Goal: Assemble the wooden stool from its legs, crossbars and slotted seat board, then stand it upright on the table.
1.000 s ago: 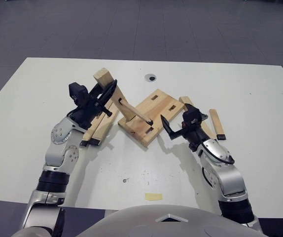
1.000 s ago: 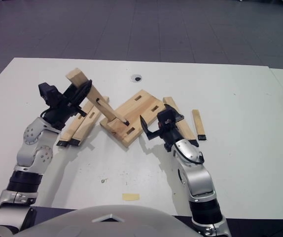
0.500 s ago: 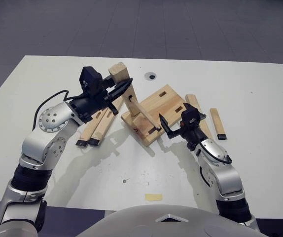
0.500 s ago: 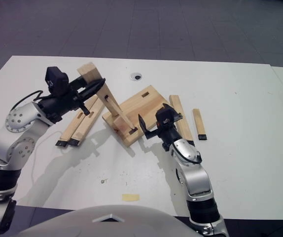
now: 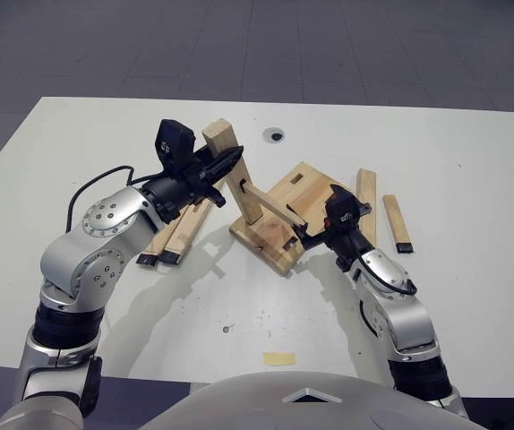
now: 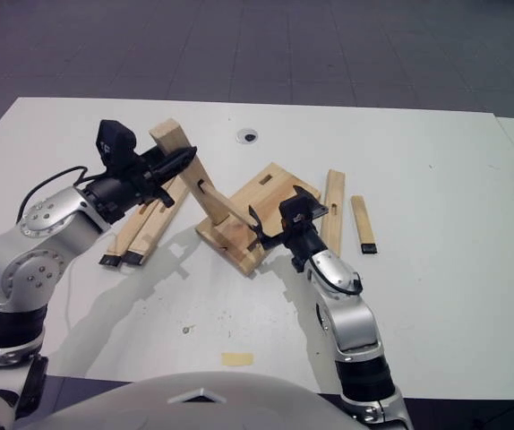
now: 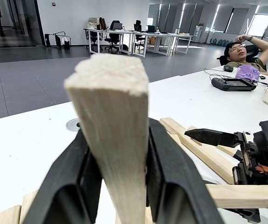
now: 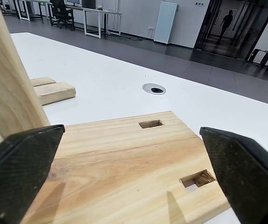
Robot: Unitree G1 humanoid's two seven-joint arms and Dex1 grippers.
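Left tool (image 7: pixel 117 158) clamps one pale square wooden leg (image 5: pixel 246 193), tilted on the single slotted wooden seat board (image 5: pixel 309 190); right tool (image 8: pixel 129 140) gapes astride its edge. Two loose legs (image 5: pixel 178 235) lie left, two slats (image 5: pixel 365 199) right.

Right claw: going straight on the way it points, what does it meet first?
Right claw meets the slotted seat board first: it lies right ahead between the open fingers; contact unclear.

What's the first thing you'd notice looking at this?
A thick wooden leg leans up from the slotted seat board in the middle of the table, clamped in the left pincer. The right pincer is open at the board's near edge, and two spare legs lie flat to the left.
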